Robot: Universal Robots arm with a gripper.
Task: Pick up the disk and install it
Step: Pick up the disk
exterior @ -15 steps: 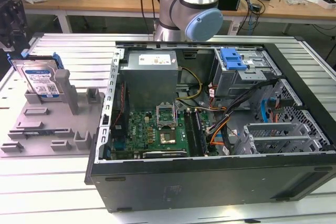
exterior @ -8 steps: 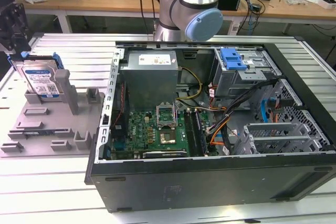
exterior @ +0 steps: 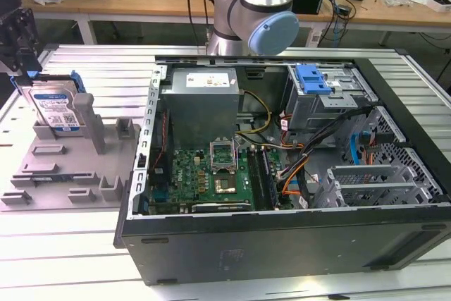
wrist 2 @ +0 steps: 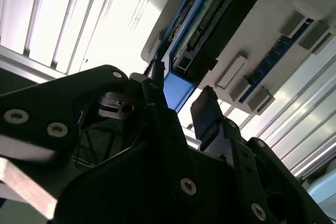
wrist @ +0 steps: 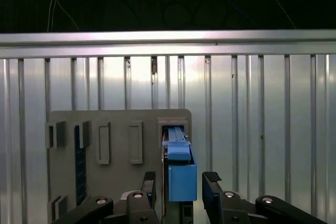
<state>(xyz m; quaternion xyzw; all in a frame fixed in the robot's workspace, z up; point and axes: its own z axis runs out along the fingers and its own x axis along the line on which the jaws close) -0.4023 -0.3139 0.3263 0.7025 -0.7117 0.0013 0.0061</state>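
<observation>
one disk, one gripper, one robot arm, one computer case, one grey fixture plate, one blue latch

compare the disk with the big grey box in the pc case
The disk is thin and stands on edge in the holder outside the case; the grey box is far bulkier and mounted inside. The disk has blue edging; the grey box has none. Both are labelled metal.

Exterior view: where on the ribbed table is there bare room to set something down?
Bare ribbed metal table runs along the near edge, in front of the grey moulded fixture plate and the open black computer case, and behind the plate. Crowded: inside the case, and around the upright silver disk, which the open gripper straddles.
</observation>
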